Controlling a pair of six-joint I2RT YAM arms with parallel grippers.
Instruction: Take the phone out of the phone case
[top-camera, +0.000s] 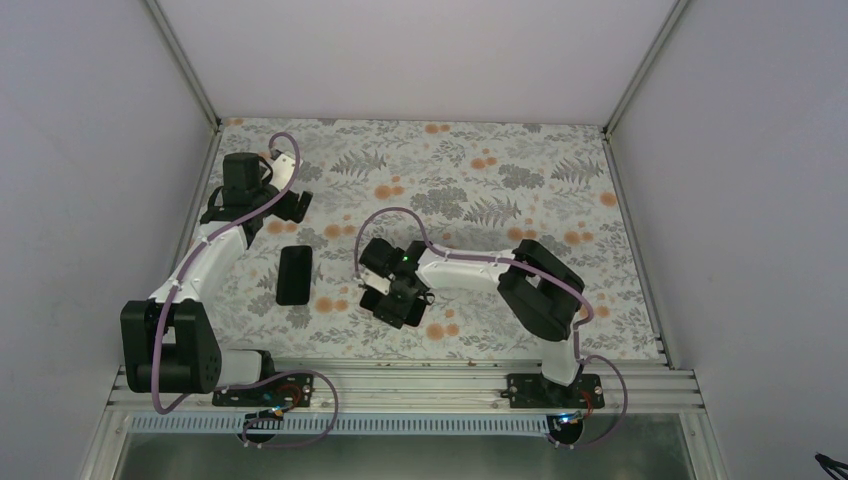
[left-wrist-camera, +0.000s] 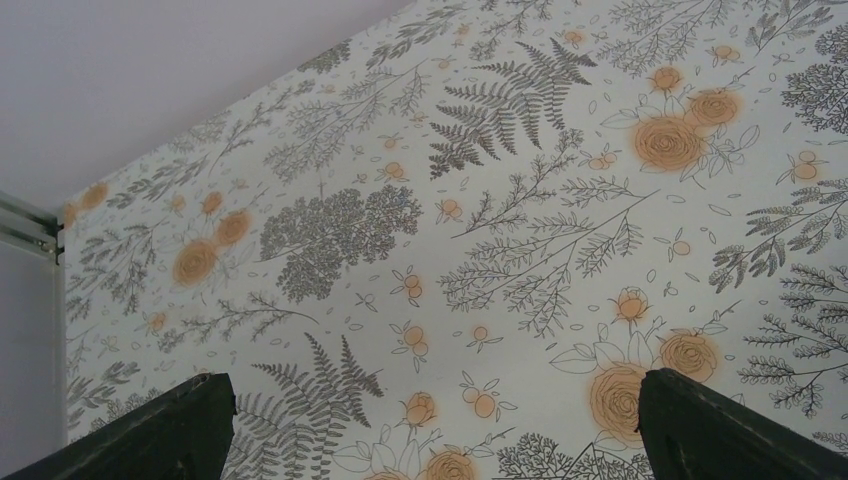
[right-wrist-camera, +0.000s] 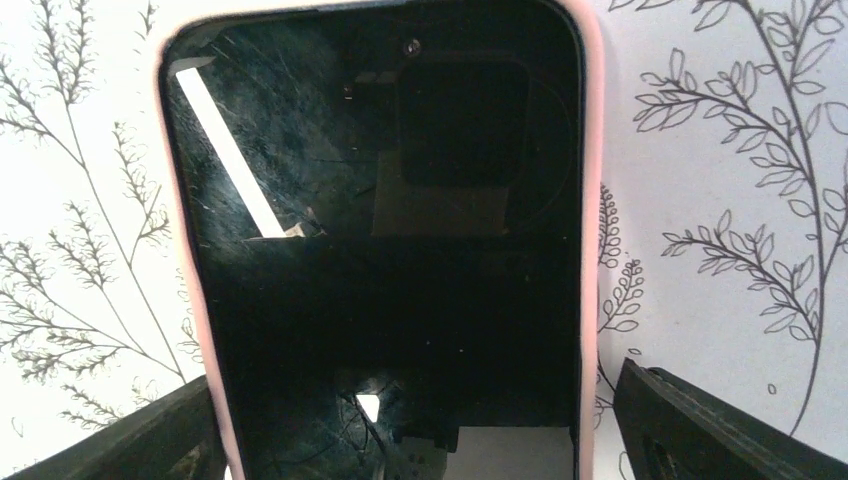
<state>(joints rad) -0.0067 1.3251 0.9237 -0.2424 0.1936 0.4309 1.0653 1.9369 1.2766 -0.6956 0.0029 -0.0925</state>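
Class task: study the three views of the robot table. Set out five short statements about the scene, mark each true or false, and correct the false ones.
1. The phone sits in a pink case. True.
2. The phone's screen is lit up. False: it is dark and shows only reflections.
3. The left tool is shut on the phone. False: its fingers stand wide apart over the bare floral table and hold nothing.
4. The right tool has one finger on each side of the phone. True.
5. In the top view, a dark rectangular object lies on the table to the left of the right tool. True.
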